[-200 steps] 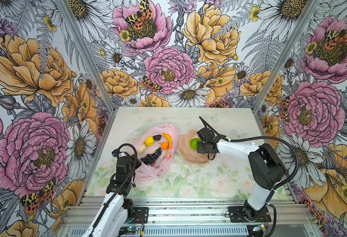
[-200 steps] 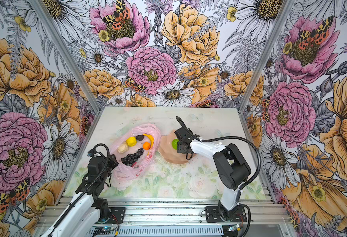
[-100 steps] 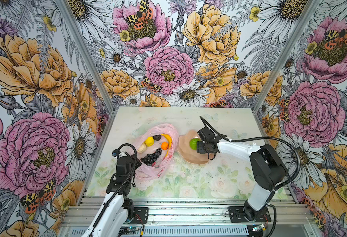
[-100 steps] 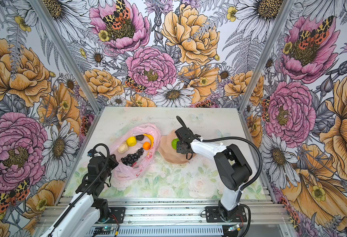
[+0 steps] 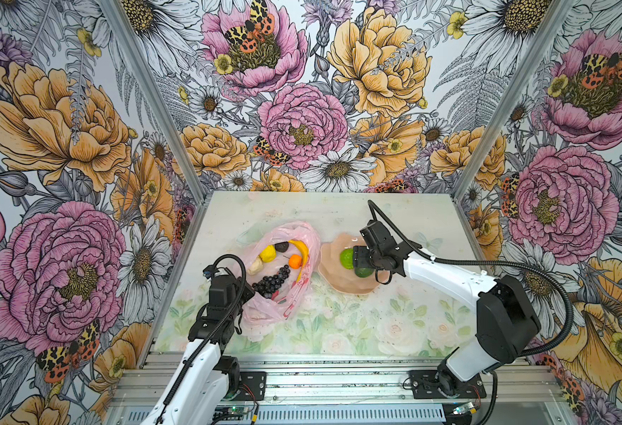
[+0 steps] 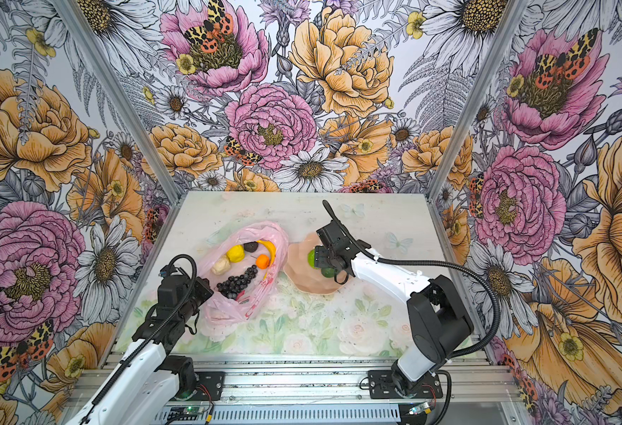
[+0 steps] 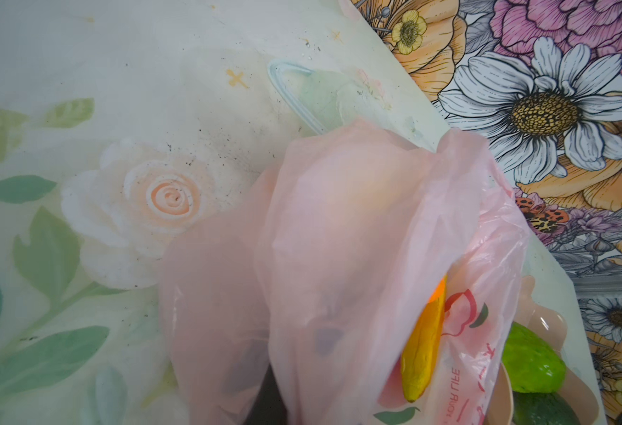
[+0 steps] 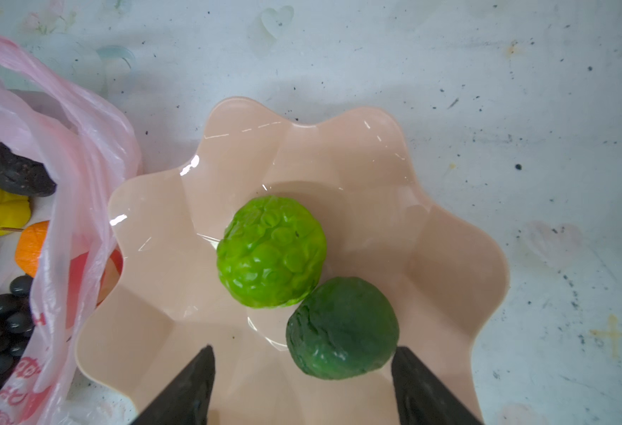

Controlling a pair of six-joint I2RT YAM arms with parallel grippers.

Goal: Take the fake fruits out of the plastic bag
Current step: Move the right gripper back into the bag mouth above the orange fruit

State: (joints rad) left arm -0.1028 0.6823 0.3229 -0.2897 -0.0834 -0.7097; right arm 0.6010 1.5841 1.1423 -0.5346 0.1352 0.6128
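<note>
The pink plastic bag (image 5: 304,239) (image 6: 276,235) lies open left of centre, holding a lemon (image 5: 267,253), banana (image 5: 302,248), orange (image 5: 294,261), grape bunch (image 5: 270,281), beige piece (image 5: 255,265) and a dark lumpy piece (image 5: 282,246). My left gripper (image 5: 245,294) is shut on the bag's near edge. In the left wrist view the bag's film (image 7: 338,220) hides the jaws. The bumpy lime (image 8: 270,254) and dark green avocado (image 8: 340,327) rest touching in the peach dish (image 8: 176,206). Just above them my right gripper (image 8: 304,382) stands open, holding nothing.
The dish (image 5: 338,283) sits right beside the bag, their edges touching. Flowered walls close in the table on three sides. Bare tabletop (image 5: 375,323) stretches in front of the dish and bag, and more lies behind them toward the back wall.
The left jaws have closed a little tighter on the bag. The right gripper has stayed open over the dish but has risen.
</note>
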